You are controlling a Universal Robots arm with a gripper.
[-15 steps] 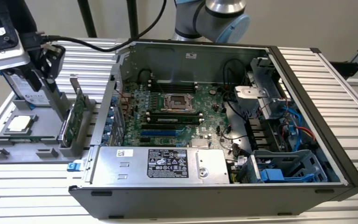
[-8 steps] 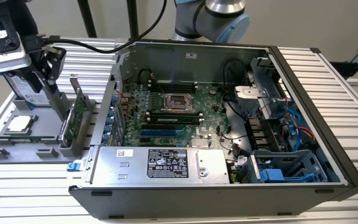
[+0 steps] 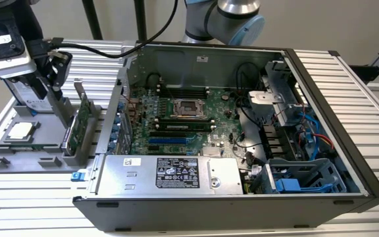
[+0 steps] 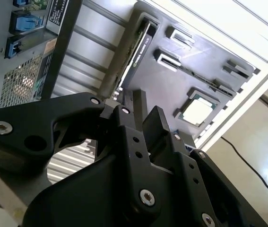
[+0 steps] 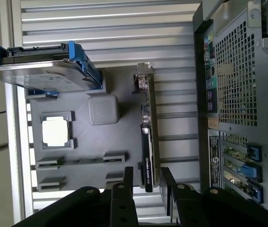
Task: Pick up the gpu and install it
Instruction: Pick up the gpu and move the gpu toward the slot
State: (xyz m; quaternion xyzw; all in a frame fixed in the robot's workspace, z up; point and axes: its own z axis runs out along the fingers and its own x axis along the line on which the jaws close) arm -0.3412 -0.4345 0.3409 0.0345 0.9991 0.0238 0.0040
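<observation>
Task barely begun, by my reading: the gpu (image 5: 149,137) stands on edge in the grey tray (image 5: 124,123) just beside the case (image 5: 233,71), outside its rear wall, not lifted and well apart from the board (image 3: 176,123) inside the case. The gripper (image 5: 145,174) hangs over the tray with its fingers (image 5: 126,177) spread wide, one either side of the gpu's end and apart from it as far as I can tell. Tray and case both rest on a slatted aluminium table (image 3: 31,207); the case lies open on its side, with the arm's base (image 3: 232,19) beyond it.
</observation>
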